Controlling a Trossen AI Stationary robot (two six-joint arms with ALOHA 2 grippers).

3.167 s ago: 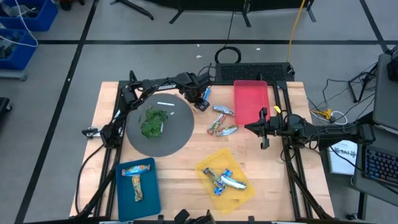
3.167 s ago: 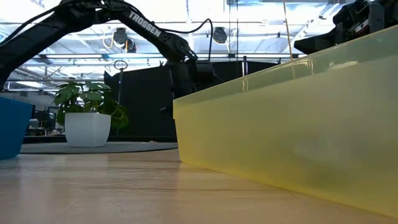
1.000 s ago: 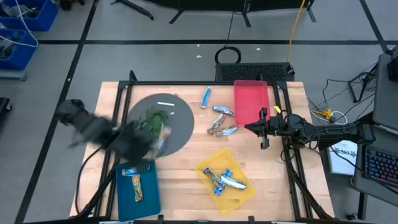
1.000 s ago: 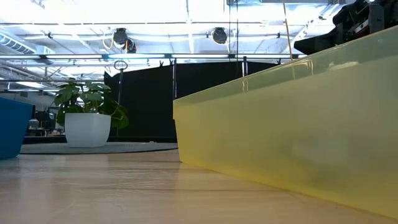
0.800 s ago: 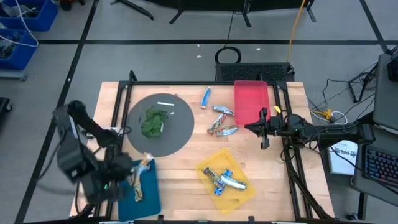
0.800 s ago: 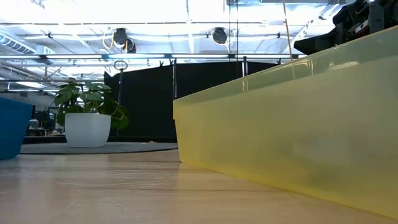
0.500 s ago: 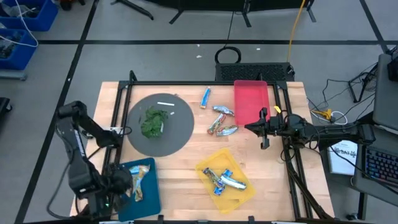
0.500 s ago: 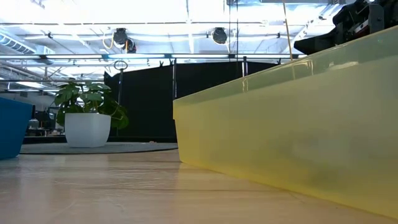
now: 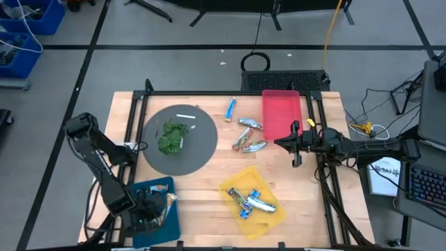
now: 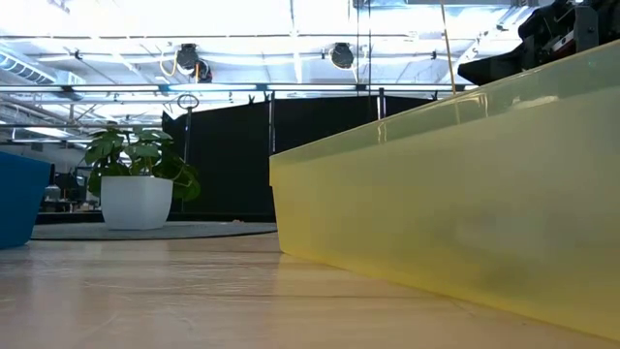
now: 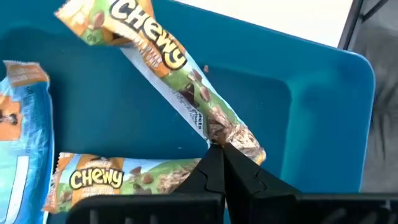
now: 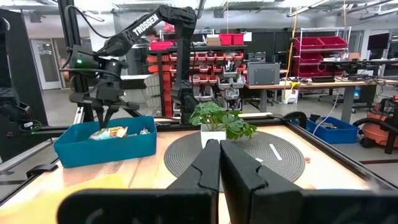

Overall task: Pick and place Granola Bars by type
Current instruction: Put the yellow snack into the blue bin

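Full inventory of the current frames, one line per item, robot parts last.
Teal plastic bin: one, table's front left; holds green-and-orange Chewy bars, at least two, plus a pale blue wrapper.
Yellow translucent bin: one, front centre-right; holds several blue and silvery bars.
Red plastic bin: one, back right, nothing visible inside.
Dark grey round mat: one, back left.
Green leafy clump: one, on the mat.
Small white stick: one, on the mat's far side.
Loose blue bar: one, between mat and red bin.
Loose silvery bars: about three, beside the red bin.
Left tool: over the teal bin, shut on a Chewy bar's end.
Right tool: shut, empty, waiting at the right edge.
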